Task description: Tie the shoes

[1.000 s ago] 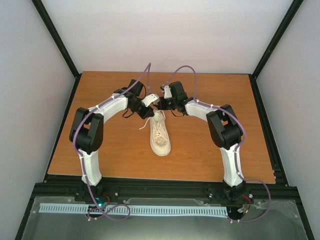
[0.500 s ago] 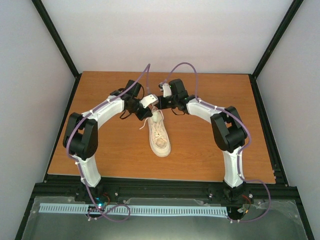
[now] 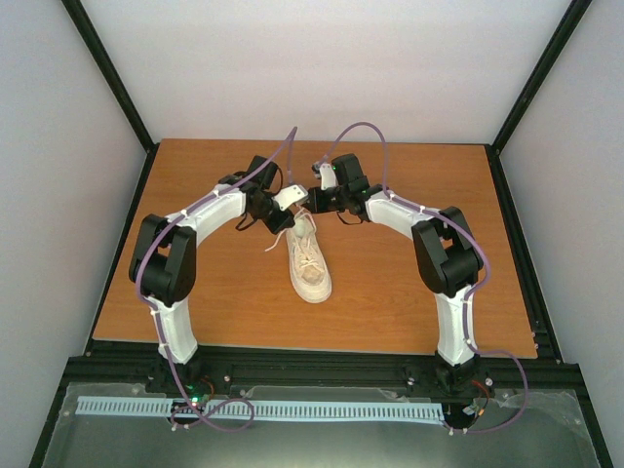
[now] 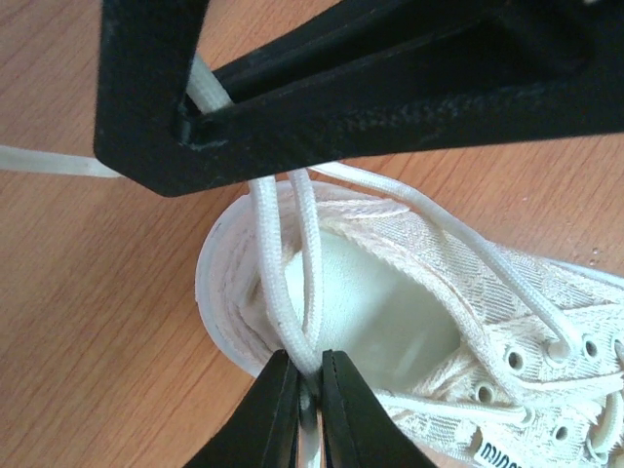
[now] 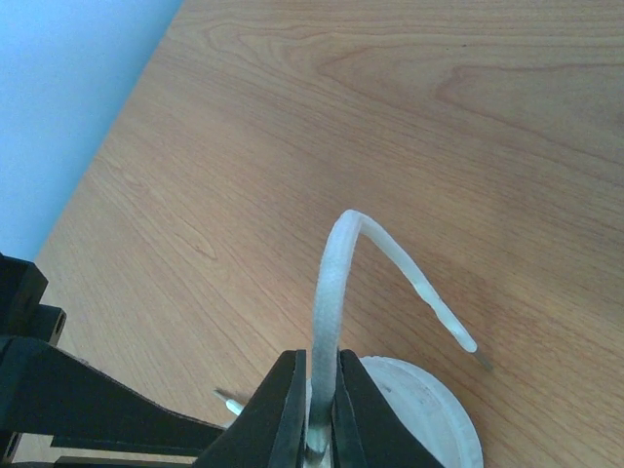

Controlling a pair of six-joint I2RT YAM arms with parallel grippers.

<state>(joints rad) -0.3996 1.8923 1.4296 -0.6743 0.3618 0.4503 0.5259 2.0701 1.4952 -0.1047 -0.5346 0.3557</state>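
Note:
A cream canvas sneaker (image 3: 310, 261) lies in the middle of the table, toe towards me and heel at the far end. Both grippers meet just above its heel. My left gripper (image 3: 297, 208) is shut on a doubled loop of white lace (image 4: 285, 263) that rises from the shoe's opening (image 4: 390, 302). My right gripper (image 3: 316, 202) is shut on a single lace end (image 5: 336, 283) that curls up and over, its tip free. The right gripper's black fingers (image 4: 341, 78) cross the top of the left wrist view. The pale heel sole (image 5: 429, 414) shows under the right jaws.
The wooden table (image 3: 195, 283) is framed by black rails and white walls. A loose lace strand (image 4: 49, 161) lies on the wood left of the heel. The left gripper's black body (image 5: 78, 400) sits at the lower left of the right wrist view.
Both grippers stay shut on the laces over the heel. The right wrist has shifted slightly farther back, and the left elbow has swung a little. The shoe has nudged slightly.

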